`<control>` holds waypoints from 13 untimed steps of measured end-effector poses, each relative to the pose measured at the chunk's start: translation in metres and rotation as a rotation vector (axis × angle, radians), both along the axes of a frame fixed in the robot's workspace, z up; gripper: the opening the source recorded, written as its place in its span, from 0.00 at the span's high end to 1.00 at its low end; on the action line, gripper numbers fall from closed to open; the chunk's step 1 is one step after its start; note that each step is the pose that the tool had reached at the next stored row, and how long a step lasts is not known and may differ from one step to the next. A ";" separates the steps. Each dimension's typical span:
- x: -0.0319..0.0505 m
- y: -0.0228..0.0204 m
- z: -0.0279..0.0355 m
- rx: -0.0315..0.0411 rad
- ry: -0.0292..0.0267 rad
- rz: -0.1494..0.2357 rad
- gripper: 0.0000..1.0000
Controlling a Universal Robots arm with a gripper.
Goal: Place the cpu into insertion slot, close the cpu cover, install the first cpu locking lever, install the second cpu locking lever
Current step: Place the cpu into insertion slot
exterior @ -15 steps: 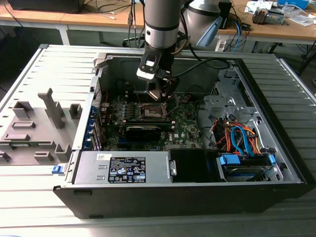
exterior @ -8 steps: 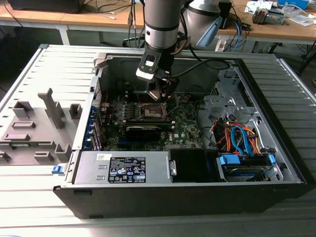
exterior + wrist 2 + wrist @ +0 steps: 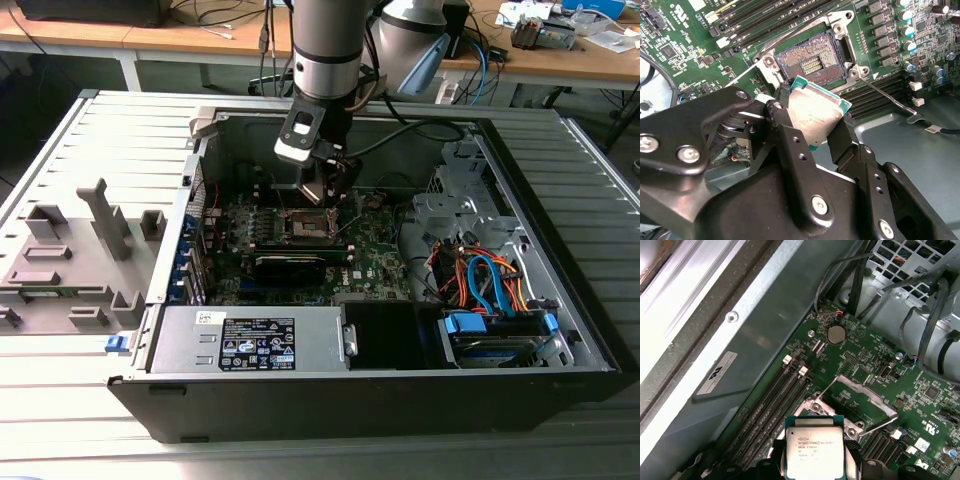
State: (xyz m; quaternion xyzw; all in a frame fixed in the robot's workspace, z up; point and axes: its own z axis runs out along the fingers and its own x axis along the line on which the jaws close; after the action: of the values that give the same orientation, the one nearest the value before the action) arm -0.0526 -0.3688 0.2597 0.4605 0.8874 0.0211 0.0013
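My gripper is shut on the cpu, a small square chip with a pale metal top and a green rim, pinched by its edges between two black fingers. The first wrist view has the cpu face-on. Just beyond it lies the open insertion slot, its gold pin field bare. The cpu cover, a silver frame, stands tilted open behind the slot. One thin locking lever sticks out to the side, released. In the exterior view the gripper hangs just above the slot in the motherboard.
The motherboard lies in an open black tower case on a slatted table. Dark memory slots flank the socket and a long black card lies near it. Cable bundles and a drive cage fill the exterior view's right. A grey fixture stands left.
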 end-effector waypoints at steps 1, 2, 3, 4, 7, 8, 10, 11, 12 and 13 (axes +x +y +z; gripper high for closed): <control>0.0000 0.0000 -0.0001 0.0000 0.0000 -0.003 0.45; 0.0000 0.0000 -0.0001 0.0000 0.0000 -0.004 0.45; 0.0000 0.0000 -0.0002 0.0000 0.0000 -0.005 0.45; 0.0000 0.0000 -0.0002 0.0000 0.0000 -0.007 0.45; 0.0000 0.0000 -0.0004 0.0000 0.0000 -0.012 0.45; 0.0000 0.0000 -0.0005 0.0000 0.0000 -0.014 0.45; 0.0000 0.0000 -0.0006 -0.0001 0.0000 -0.018 0.45; 0.0000 0.0000 -0.0006 0.0000 0.0001 -0.020 0.45; 0.0000 0.0000 -0.0007 0.0000 0.0000 -0.021 0.45; 0.0000 0.0000 -0.0007 -0.0001 0.0000 -0.022 0.45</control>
State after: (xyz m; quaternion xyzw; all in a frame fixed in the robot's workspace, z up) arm -0.0526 -0.3688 0.2590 0.4705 0.8822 0.0211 0.0016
